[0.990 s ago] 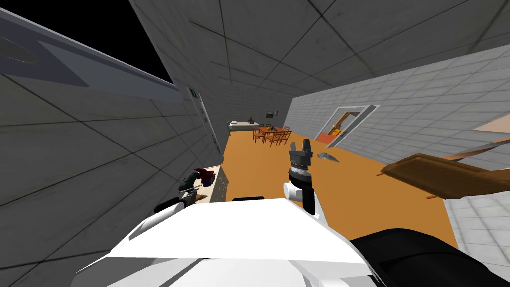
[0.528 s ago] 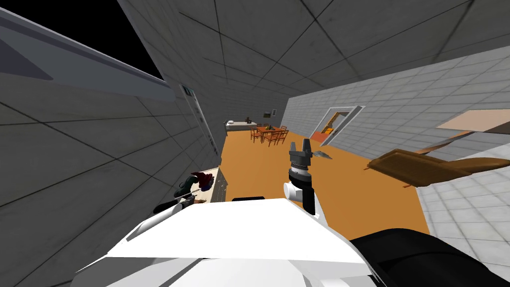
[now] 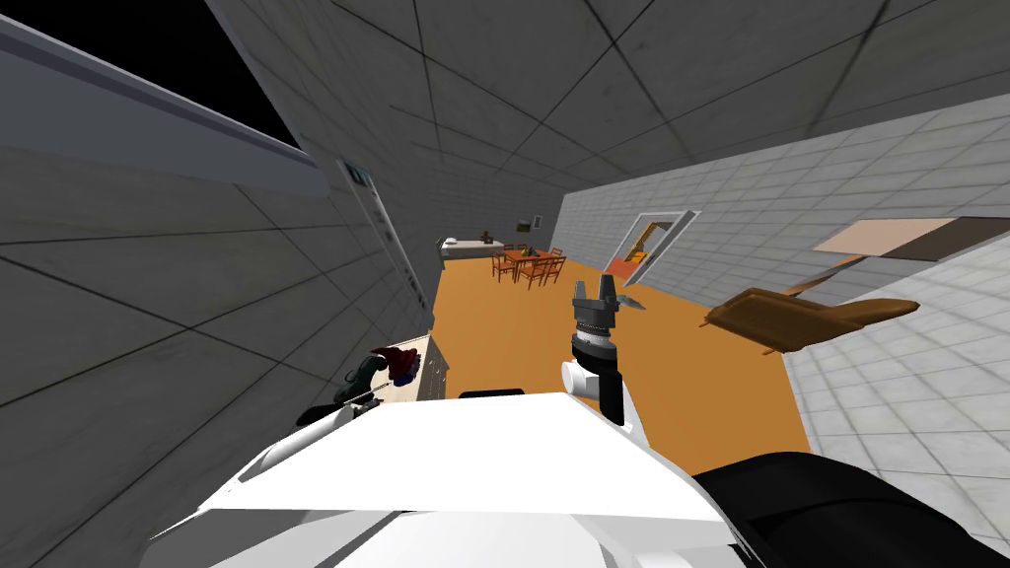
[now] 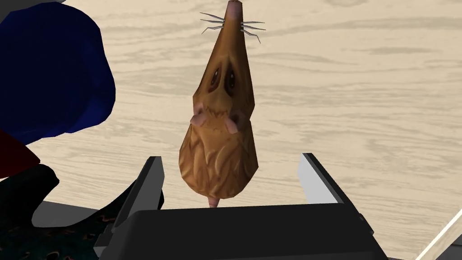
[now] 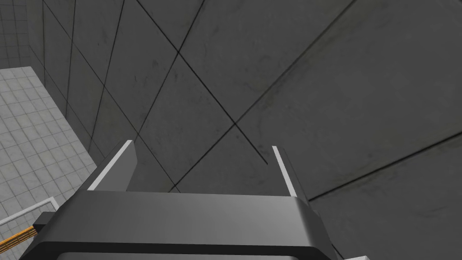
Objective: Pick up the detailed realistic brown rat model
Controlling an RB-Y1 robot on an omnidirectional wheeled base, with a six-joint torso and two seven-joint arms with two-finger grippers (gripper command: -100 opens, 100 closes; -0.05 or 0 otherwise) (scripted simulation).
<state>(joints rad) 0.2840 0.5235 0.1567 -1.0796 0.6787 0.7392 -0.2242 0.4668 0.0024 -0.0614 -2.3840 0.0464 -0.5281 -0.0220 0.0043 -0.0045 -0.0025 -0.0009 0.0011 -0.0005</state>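
Presently the left gripper (image 4: 230,156) is at a pale wood-grain table (image 4: 361,90) set against the grey wall on the robot's left side. Its two fingers (image 4: 151,180) are spread wide, one to each side of the rat's hindquarters, with a clear gap between each blade and the fur. The brown rat (image 4: 219,131) lies on the table top, lengthwise between the fingers: whiskered snout pointing away from the gripper body, pink tail stub toward it. Only the rear part of the rat is level with the fingertips; the head and snout reach well past them. Beside the rat, on the side of one finger, sits a dark blue lump (image 4: 49,76) with a dark red part (image 4: 13,158) below it, and a dark teal patterned thing (image 4: 27,198) lies close against that finger's base. None of these touches the rat. In the head view the same clutter (image 3: 399,363) shows as a small red and blue cluster on the table (image 3: 422,357) near its far end. The right gripper (image 3: 596,288) is raised in front of the chest, over the orange floor (image 3: 552,325), well apart from the table. Its fingers (image 5: 115,167) are likewise spread and hold nothing
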